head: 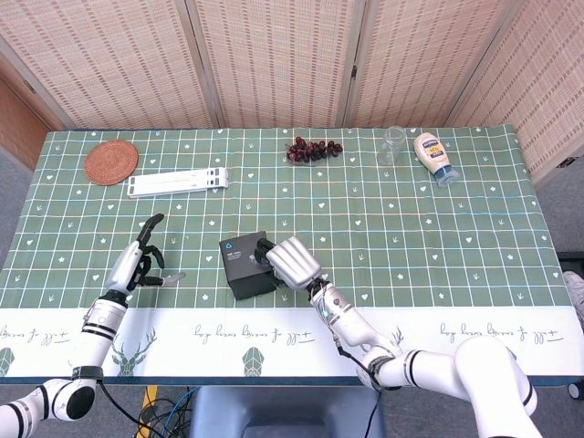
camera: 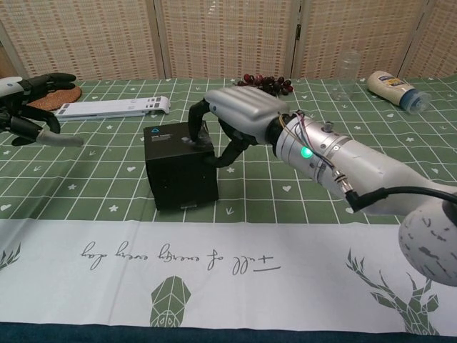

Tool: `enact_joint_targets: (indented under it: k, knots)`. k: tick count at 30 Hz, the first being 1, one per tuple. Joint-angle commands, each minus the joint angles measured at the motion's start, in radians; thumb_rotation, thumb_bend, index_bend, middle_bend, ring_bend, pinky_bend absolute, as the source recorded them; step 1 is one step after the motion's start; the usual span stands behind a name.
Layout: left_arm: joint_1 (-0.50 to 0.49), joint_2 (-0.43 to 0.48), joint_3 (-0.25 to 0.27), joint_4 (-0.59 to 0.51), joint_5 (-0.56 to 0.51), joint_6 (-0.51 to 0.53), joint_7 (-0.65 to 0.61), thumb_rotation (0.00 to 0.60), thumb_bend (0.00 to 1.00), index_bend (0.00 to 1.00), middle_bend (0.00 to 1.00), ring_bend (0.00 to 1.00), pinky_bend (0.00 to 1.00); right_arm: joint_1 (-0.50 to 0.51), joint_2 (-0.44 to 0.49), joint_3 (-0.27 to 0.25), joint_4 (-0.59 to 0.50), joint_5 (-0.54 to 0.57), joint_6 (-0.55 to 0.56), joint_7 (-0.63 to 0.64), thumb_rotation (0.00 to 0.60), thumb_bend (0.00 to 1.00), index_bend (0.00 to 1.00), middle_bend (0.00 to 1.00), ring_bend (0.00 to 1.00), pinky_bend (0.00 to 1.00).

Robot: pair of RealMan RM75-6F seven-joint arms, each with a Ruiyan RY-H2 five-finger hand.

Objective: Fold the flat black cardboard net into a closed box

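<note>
Right hand on box, left hand free off to the side.
Right hand [head: 292, 262] reaches forward from an extended forearm, palm down, fingers [camera: 196, 114] curled over the top edge of the black box [camera: 178, 168]. Left hand [head: 135, 266] is raised well apart, holding nothing, fingers spread, thumb out.

Silver-shelled right hand [camera: 239, 114] with black fingers [camera: 198, 114]; silver wrist lower right with glowing green light, thin coloured wires, black cable. White arm segments. Left hand [head: 135, 265] silver and black at left edge.
</note>
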Motion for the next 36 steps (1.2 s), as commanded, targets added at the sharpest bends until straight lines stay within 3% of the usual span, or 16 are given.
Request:
enact_joint_targets:
  k: [1,6,10,14,17,20,25,36]
  knots:
    - [0.005,0.015,-0.001,-0.019,0.011,0.015,0.007,0.600,0.12,0.00,0.00,0.59,0.89,-0.025,0.069,0.015,-0.093,-0.018,0.020,0.012,0.600,0.29,0.41,0.35,0.77,1.00]
    - [0.016,0.045,0.000,-0.042,0.016,0.054,0.083,0.600,0.12,0.00,0.00,0.58,0.87,-0.089,0.217,0.005,-0.263,-0.007,0.045,-0.034,0.600,0.29,0.39,0.35,0.69,1.00]
    - [0.029,0.073,0.020,-0.046,0.023,0.100,0.238,0.600,0.12,0.00,0.00,0.55,0.82,-0.158,0.340,-0.014,-0.393,0.027,0.073,-0.071,0.600,0.32,0.39,0.35,0.58,0.94]
    - [0.051,0.099,0.044,-0.064,0.006,0.156,0.442,0.600,0.12,0.00,0.00,0.54,0.66,-0.225,0.481,-0.048,-0.518,0.039,0.097,-0.108,0.600,0.32,0.39,0.33,0.50,0.79]
    - [0.076,0.119,0.058,-0.100,-0.020,0.194,0.561,0.600,0.12,0.00,0.00,0.39,0.56,-0.280,0.564,-0.075,-0.579,0.031,0.136,-0.115,0.600,0.33,0.39,0.33,0.46,0.72]
    - [0.103,0.138,0.070,-0.135,-0.032,0.244,0.649,0.600,0.12,0.01,0.00,0.32,0.51,-0.342,0.627,-0.104,-0.609,0.009,0.186,-0.098,0.600,0.33,0.39,0.33,0.45,0.68]
    - [0.167,0.151,0.099,-0.173,-0.018,0.362,0.761,0.600,0.12,0.05,0.00,0.31,0.48,-0.449,0.700,-0.166,-0.615,-0.033,0.262,-0.062,0.600,0.33,0.39,0.33,0.41,0.65]
    - [0.314,0.130,0.198,-0.237,0.090,0.570,0.879,0.600,0.12,0.08,0.00,0.29,0.46,-0.683,0.721,-0.220,-0.548,-0.081,0.483,0.051,0.600,0.33,0.39,0.33,0.39,0.61]
